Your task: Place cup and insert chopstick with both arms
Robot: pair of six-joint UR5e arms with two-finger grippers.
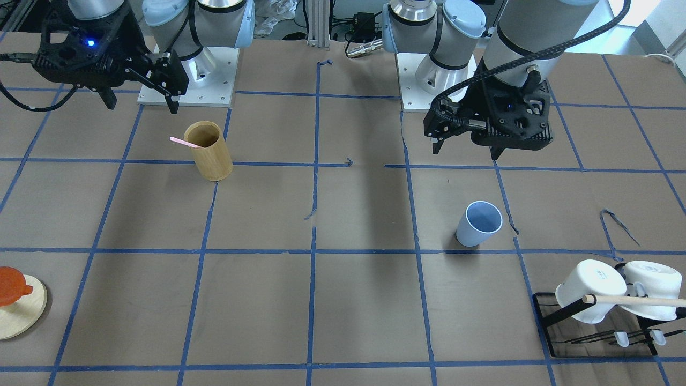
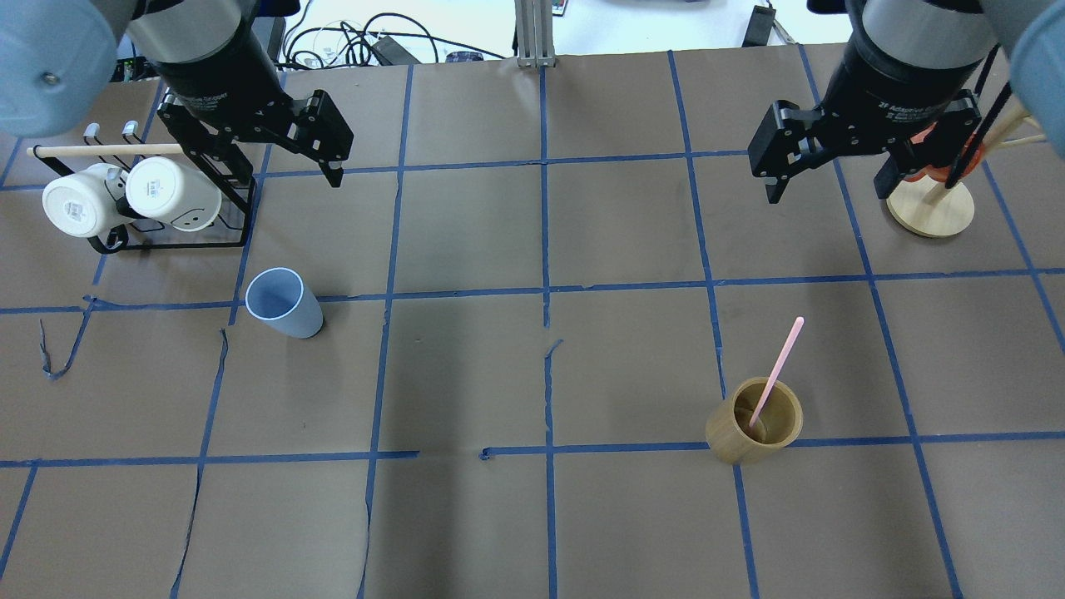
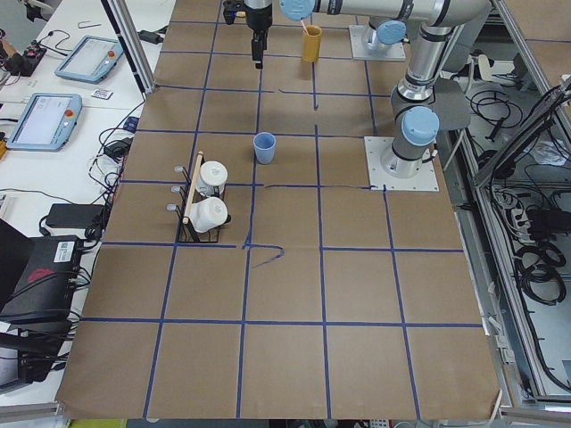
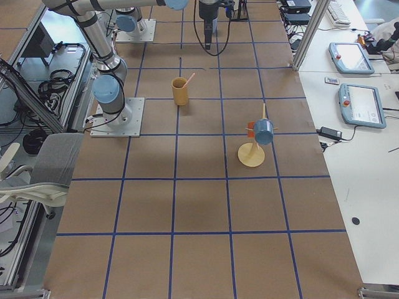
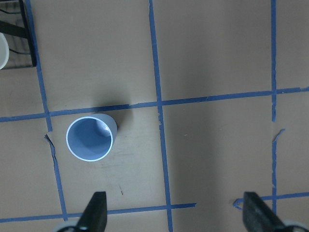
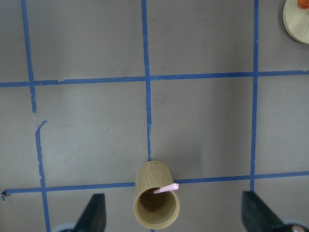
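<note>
The pale-blue cup (image 1: 478, 224) stands upright and empty on the brown table, on my left side (image 2: 283, 304). My left gripper (image 2: 266, 166) hangs open and empty above and to the right of it. In the left wrist view the cup (image 5: 90, 137) sits ahead and to the left of the open gripper (image 5: 176, 217). The pink chopstick (image 2: 778, 370) leans inside the tan bamboo cylinder (image 2: 755, 420) on my right side. My right gripper (image 2: 828, 187) is open and empty, high above the table beyond the cylinder (image 6: 156, 202). The chopstick tip (image 6: 166, 188) shows over the cylinder's rim.
A black rack (image 2: 241, 216) holding two white mugs (image 2: 170, 193) and a long wooden rod (image 2: 100, 150) stands at the far left. A round wooden stand (image 2: 932, 212) with an orange item (image 1: 10, 287) is at the far right. Blue tape lines grid the table.
</note>
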